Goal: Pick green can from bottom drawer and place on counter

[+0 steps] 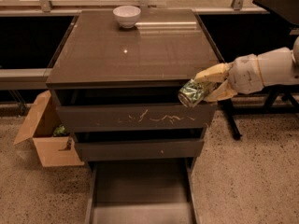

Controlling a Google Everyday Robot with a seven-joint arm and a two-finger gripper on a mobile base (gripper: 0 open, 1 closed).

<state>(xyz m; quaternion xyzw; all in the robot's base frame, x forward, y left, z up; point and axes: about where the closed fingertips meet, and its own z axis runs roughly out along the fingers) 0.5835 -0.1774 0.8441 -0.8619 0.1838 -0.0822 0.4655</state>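
Observation:
The green can (190, 93) lies sideways in my gripper (205, 87), its silvery end facing left. The gripper's tan fingers (212, 73) are shut on the can, at the right front corner of the cabinet, just below the edge of the counter (131, 50). The arm comes in from the right. The bottom drawer (140, 190) is pulled out at the foot of the cabinet, and its flat floor is bare. The white-scratched drawer (135, 118) sits shut behind the can.
A white bowl (126, 16) stands at the back of the counter. An open cardboard box (44, 134) sits on the speckled floor left of the cabinet. A dark table leg (231, 120) stands to the right.

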